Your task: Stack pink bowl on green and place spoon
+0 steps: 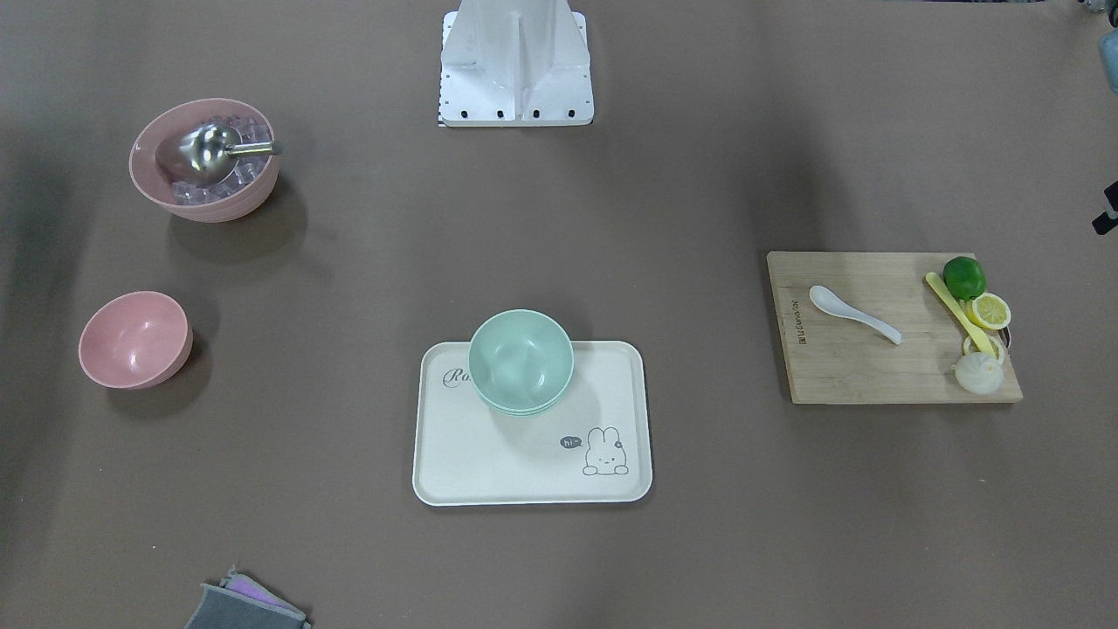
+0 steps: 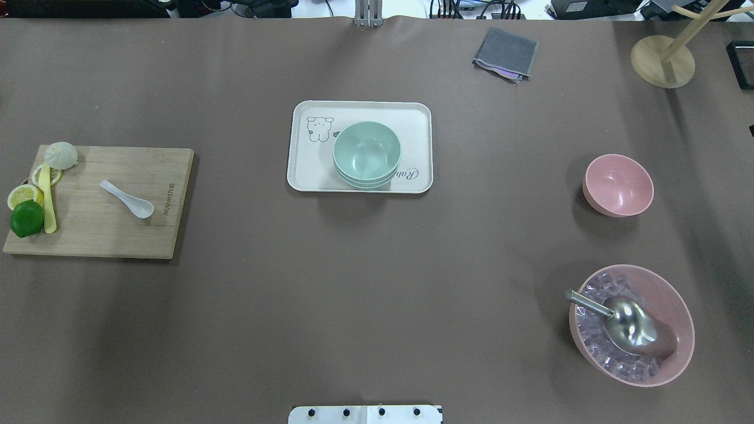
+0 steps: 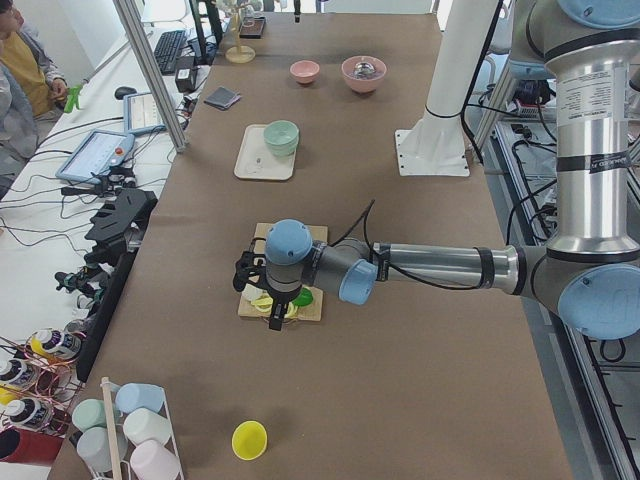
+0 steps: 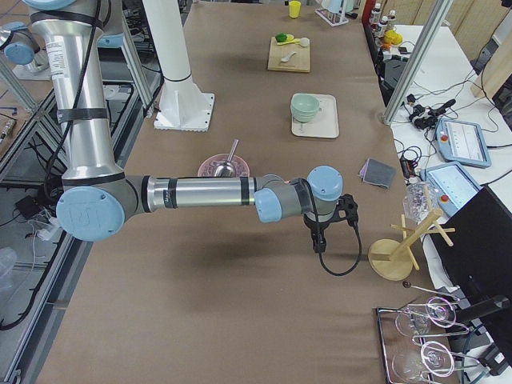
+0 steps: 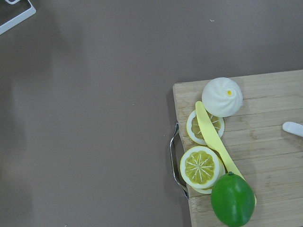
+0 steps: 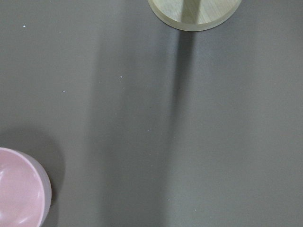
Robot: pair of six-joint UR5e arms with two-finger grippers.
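The small pink bowl (image 2: 618, 185) stands empty on the table to the robot's right; it also shows in the front view (image 1: 135, 339) and at the right wrist view's lower left (image 6: 19, 189). The stacked green bowls (image 2: 366, 154) sit on a cream tray (image 2: 306, 171) at the table's middle. A white spoon (image 2: 126, 199) lies on a wooden cutting board (image 2: 106, 235) on the left; its tip shows in the left wrist view (image 5: 293, 127). My left gripper (image 3: 262, 300) hangs above the board's outer end. My right gripper (image 4: 320, 240) hangs beyond the pink bowl. Both are open.
A large pink bowl (image 2: 631, 324) holds ice cubes and a metal scoop. A lime (image 5: 233, 199), lemon slices (image 5: 201, 166), a bun (image 5: 222, 97) and a yellow knife lie on the board. A grey cloth (image 2: 505, 54) and a wooden stand (image 2: 662, 59) are at the far edge.
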